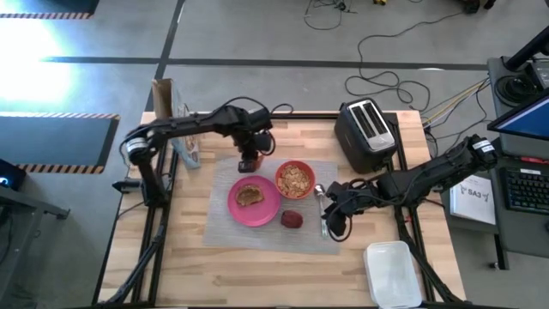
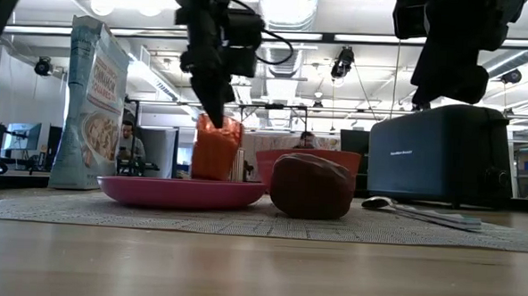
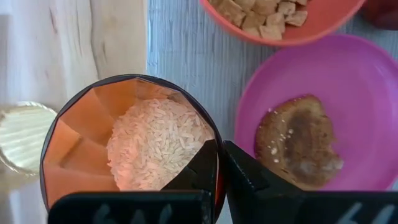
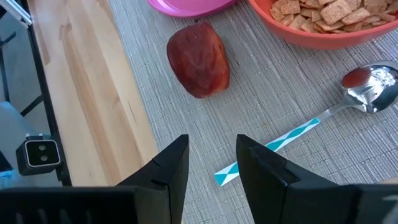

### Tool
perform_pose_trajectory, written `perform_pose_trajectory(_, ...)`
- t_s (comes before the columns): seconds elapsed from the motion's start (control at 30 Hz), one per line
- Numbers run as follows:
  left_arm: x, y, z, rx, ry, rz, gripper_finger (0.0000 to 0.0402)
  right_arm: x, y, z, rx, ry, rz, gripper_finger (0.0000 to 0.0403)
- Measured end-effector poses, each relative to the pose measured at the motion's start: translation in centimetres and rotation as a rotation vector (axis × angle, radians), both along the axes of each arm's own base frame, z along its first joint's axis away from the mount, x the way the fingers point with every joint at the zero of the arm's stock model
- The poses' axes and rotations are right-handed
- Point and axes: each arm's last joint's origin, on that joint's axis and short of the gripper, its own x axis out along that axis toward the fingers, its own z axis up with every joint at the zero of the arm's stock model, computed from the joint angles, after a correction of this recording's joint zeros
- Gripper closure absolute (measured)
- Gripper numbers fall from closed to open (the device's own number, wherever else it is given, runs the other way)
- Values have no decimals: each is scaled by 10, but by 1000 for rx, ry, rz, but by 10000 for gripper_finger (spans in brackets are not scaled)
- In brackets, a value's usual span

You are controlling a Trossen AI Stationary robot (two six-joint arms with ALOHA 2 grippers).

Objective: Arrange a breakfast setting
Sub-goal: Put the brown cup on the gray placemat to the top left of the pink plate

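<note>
Left pincer (image 3: 219,163) clamped on orange cup of white rice (image 1: 250,160), likely positioning it behind round pink plate (image 1: 266,209). Right pincer (image 4: 211,158), fingers apart, hovers beside plate near metal spoon (image 4: 348,99).

Grey woven placemat (image 1: 225,219) on pale wood-grain table (image 1: 257,275). Pink plate (image 1: 262,213) under brown toast (image 1: 250,195). Red bowl (image 1: 295,178), tan squares inside. Dark red rounded object (image 1: 292,220). Orange cup (image 1: 250,162). Silver spoon (image 4: 367,87), teal-and-white striped handle. Black toaster (image 1: 367,133) near far right corner.
</note>
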Motion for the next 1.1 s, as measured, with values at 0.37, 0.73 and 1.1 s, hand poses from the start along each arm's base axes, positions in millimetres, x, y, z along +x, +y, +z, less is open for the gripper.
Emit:
perform_pose_trajectory(0.37,-52,-23,-21,11,-146,134,401,-1,-1,-3,-19,4,-19,280)
perform_pose_trajectory(0.73,-64,-39,-30,7,-163,140,402,-1,-1,-3,-5,-2,-41,280)
perform_pose_trajectory(1.1,-62,-41,-29,-24,-170,161,371,-1,-1,-3,-7,-2,-42,280)
